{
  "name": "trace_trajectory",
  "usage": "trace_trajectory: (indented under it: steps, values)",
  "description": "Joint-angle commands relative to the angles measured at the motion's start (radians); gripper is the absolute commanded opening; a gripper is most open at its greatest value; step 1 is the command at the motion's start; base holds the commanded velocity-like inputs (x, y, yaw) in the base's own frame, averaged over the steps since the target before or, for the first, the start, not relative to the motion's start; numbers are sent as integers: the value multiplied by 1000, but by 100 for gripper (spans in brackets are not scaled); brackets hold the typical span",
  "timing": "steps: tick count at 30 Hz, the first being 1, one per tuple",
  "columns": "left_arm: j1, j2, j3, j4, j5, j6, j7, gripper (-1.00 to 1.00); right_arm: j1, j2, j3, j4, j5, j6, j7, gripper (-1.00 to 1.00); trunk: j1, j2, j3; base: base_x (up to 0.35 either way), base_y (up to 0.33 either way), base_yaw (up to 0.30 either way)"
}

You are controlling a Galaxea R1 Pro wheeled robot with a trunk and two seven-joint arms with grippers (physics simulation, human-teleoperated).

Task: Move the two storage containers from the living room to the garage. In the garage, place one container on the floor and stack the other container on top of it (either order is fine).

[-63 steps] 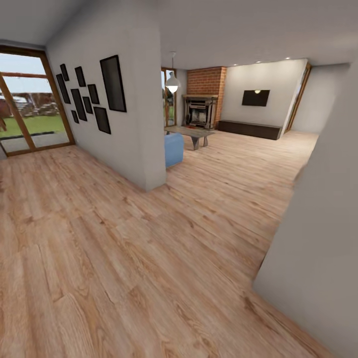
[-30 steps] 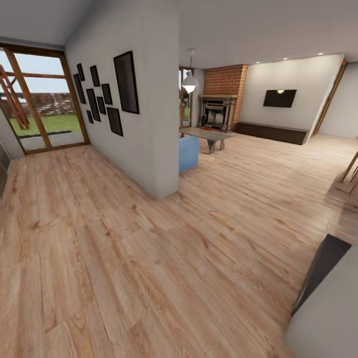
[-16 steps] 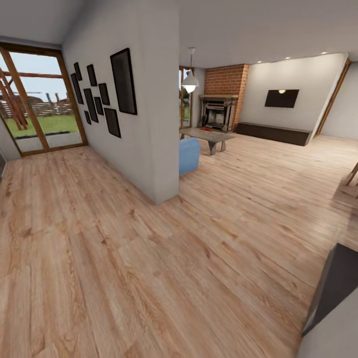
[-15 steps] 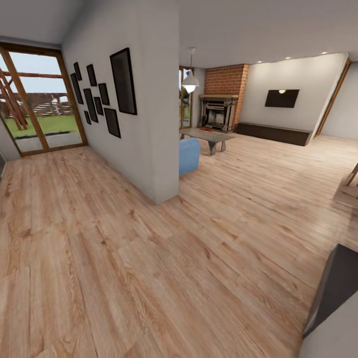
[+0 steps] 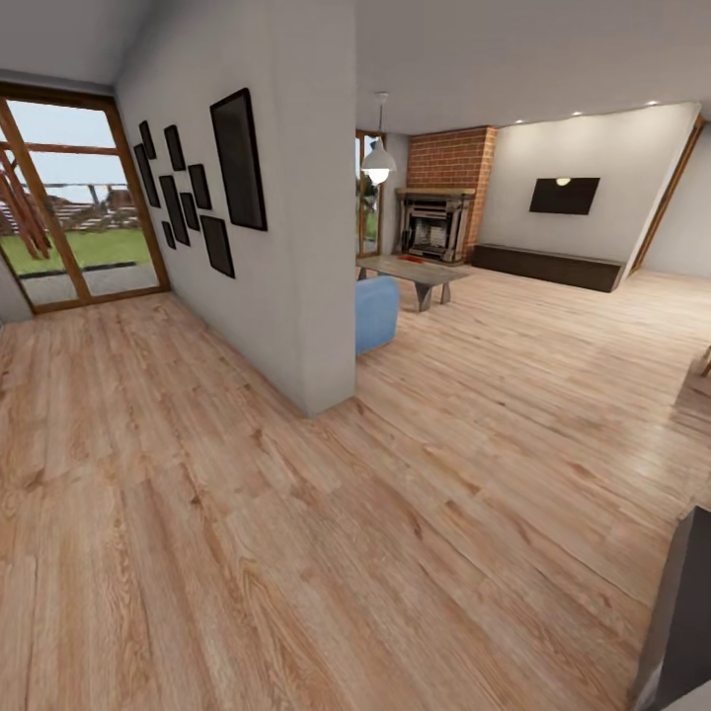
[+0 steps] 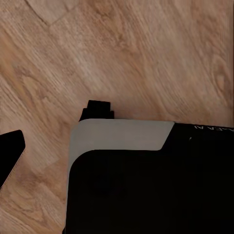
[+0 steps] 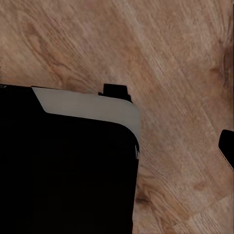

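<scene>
**A:** What lies nearest in the head view?

**B:** Light wood-plank flooring [image 5: 296,553] fills the lower half of the frame. A dark grey slab [image 5: 681,612] cuts into the lower right corner; I cannot tell what it is.

**A:** And the wrist views?

**B:** Both look down on the same planks. In the left wrist view a black body with a pale grey band [image 6: 122,141] covers the lower part, and a black finger [image 6: 9,156] of the left pincer shows at the left edge. In the right wrist view a like black body with a grey band [image 7: 87,109] covers the lower left, with a black finger [image 7: 227,146] of the right pincer at the right edge. Whether either pincer is open or closed, I cannot tell; nothing is seen held.

**A:** Further in?

**B:** A white partition wall [image 5: 296,247] stands at centre, with black picture frames [image 5: 202,188] on its left face. Behind its end, a blue sofa [image 5: 376,313] peeks out.

**A:** And beyond that?

**B:** The living room [image 5: 513,296] opens at upper right: a coffee table [image 5: 415,274], then a brick fireplace [image 5: 437,207], a pendant lamp [image 5: 378,163], a low dark cabinet [image 5: 548,267] and a wall screen [image 5: 564,195]. At upper left, wood-framed glass doors [image 5: 74,207] show grass outside.

**A:** The storage containers?

**B:** I cannot make them out from here.
</scene>
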Motion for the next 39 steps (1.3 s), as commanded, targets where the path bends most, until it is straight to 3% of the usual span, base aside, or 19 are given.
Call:
trace_trajectory:
  steps: [1,16,39]
  values:
    - [-1,0,-1,0,10,4,-5,100,-1,1,8,3,-9,-6,-1,100,1,0,-1,320,0,0]
    - [-1,0,-1,0,10,4,-5,100,-2,1,8,3,-10,-7,-1,100,1,0,-1,320,0,-9]
    - [-1,0,-1,0,10,4,-5,100,-2,1,8,3,-10,-7,-1,100,1,0,-1,320,0,-233]
